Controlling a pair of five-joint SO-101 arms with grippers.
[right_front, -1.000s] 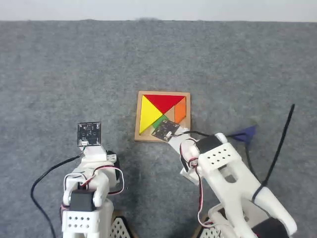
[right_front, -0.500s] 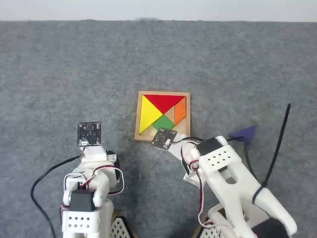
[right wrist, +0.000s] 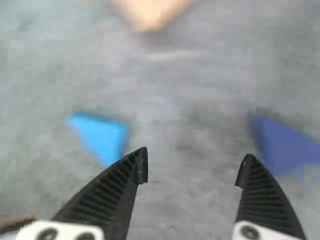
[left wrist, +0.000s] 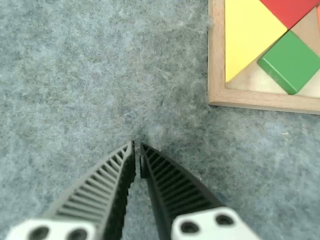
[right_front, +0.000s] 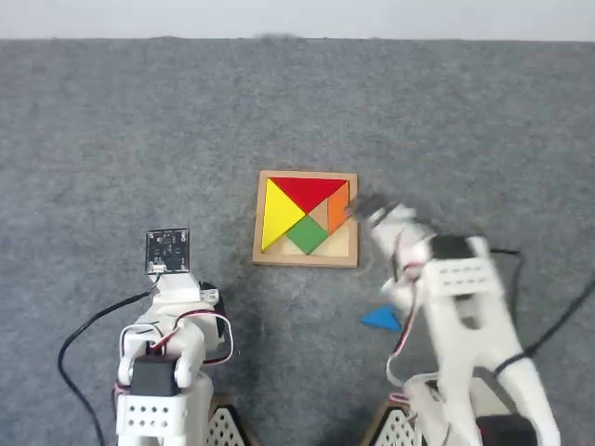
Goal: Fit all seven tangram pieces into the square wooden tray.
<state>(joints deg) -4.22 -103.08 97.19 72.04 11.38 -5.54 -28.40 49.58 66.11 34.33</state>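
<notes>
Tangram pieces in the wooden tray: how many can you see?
5: yellow triangle at the left of the tray, red triangle along its far edge, orange piece at its right, green square near the middle, tan triangle between the green and orange pieces. None looks hidden.

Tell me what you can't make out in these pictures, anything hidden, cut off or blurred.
- High view: the blurred right arm covers part of the wooden tray's right rim and the edge of the orange piece.
- Right wrist view: the dark blue piece is blurred, so its shape is unclear. A pale patch at the far edge is cut off and unidentifiable.
- Left wrist view: the picture's edge cuts off the tray beyond the green square.
</notes>
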